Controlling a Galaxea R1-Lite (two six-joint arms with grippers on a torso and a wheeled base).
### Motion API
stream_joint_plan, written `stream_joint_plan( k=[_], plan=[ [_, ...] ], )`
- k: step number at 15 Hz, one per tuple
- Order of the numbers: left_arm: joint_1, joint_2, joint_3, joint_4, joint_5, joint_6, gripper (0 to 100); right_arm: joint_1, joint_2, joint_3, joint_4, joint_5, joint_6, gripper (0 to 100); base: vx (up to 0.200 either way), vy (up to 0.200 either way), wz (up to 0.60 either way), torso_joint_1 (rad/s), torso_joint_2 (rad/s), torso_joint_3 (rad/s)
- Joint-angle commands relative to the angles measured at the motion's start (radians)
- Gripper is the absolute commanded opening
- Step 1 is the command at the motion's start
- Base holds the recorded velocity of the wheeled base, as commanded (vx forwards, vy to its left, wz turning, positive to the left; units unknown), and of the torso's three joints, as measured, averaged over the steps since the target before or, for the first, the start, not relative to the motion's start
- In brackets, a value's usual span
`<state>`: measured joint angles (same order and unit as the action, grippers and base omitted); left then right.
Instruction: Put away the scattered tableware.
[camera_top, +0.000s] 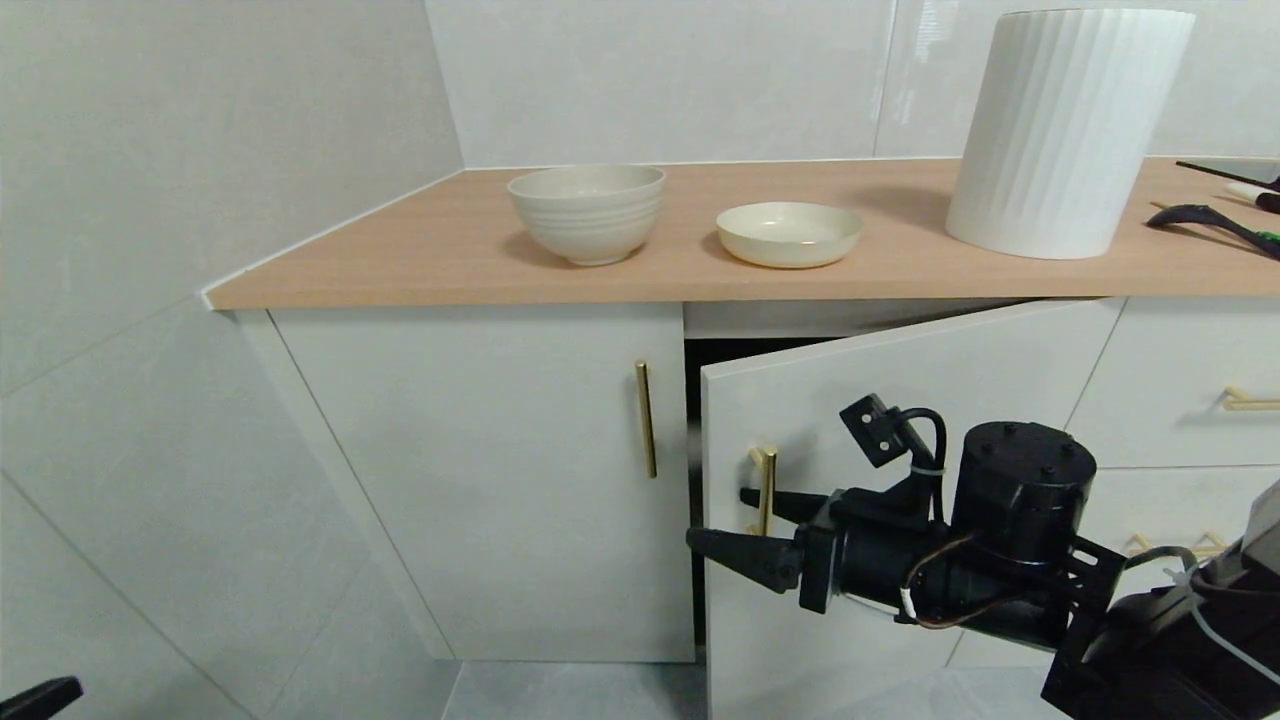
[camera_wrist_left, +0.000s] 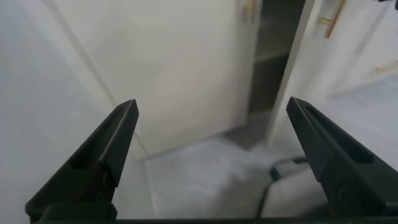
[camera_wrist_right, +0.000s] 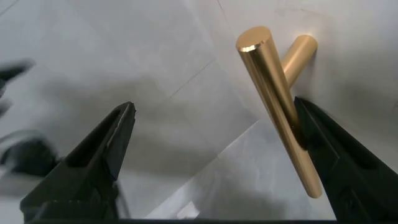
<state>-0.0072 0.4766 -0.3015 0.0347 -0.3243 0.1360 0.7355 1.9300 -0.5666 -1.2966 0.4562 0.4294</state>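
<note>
Straddling door handle with my right end effector, released | left end effector released | bowl, plate on wood surface

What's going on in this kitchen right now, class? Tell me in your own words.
The right gripper is at the handle of the cabinet door, which stands partly open. Its jaws are open, with the handle between them. The left gripper is open, in the air in front of the cabinet. The bowl and dish sit on the counter, not yet put away.
</note>
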Motion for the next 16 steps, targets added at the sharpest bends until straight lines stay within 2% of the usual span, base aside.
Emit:
stream_joint_plan(
  k=[1,3,4,5,6,7,8,9,11,13,14,16],
  plan=[
    [-0.094,0.407,-0.143,-0.093,-0.032,-0.021,100,0.025,-0.02,0.027,-0.013,0.015,0.0,100,0.0,0.0,0.0,0.0,0.0,0.0],
    [-0.204,0.55,-0.203,-0.133,-0.029,-0.047,100,0.025,-0.022,0.033,-0.016,0.015,-0.001,100,0.0,0.0,0.0,0.0,0.0,0.0],
    [-0.217,0.565,-0.209,-0.137,-0.03,-0.05,100,0.025,-0.022,0.033,-0.016,0.015,-0.001,100,0.0,0.0,0.0,0.0,0.0,0.0],
    [-0.318,0.692,-0.243,-0.19,-0.03,-0.058,100,0.025,-0.02,0.033,-0.016,0.015,-0.001,100,0.0,0.0,0.0,0.0,0.0,0.0],
    [-0.367,0.778,-0.252,-0.243,-0.029,-0.062,100,0.027,-0.014,0.033,-0.016,0.015,-0.001,100,0.0,0.0,0.0,0.0,0.0,0.0],
    [-0.401,0.843,-0.255,-0.306,-0.027,-0.064,100,0.027,-0.008,0.033,-0.016,0.015,-0.001,100,0.0,0.0,0.0,0.0,0.0,0.0],
    [-0.401,0.843,-0.255,-0.306,-0.027,-0.064,100,0.027,-0.008,0.033,-0.016,0.015,-0.001,100,0.0,0.0,0.0,0.0,0.0,0.0],
    [-0.447,0.958,-0.257,-0.443,-0.024,-0.075,100,0.028,0.001,0.033,-0.016,0.015,-0.003,100,0.0,0.0,0.0,0.0,0.0,0.0],
    [-0.488,0.984,-0.275,-0.458,-0.024,-0.122,100,0.035,0.0,0.033,-0.016,0.015,-0.003,100,0.0,0.0,0.0,0.0,0.0,0.0],
    [-0.519,1.022,-0.297,-0.461,-0.024,-0.128,100,0.038,0.0,0.033,-0.016,0.015,-0.003,100,0.0,0.0,0.0,0.0,0.0,0.0],
    [-0.522,1.05,-0.318,-0.461,-0.025,-0.128,0,0.041,0.001,0.033,-0.016,0.015,-0.004,100,0.0,0.0,0.0,0.0,0.0,0.0],
    [-0.53,1.105,-0.369,-0.463,-0.024,-0.127,0,0.045,0.001,0.034,-0.016,0.015,-0.004,100,0.0,0.0,0.0,0.0,0.0,0.0]
  ],
)
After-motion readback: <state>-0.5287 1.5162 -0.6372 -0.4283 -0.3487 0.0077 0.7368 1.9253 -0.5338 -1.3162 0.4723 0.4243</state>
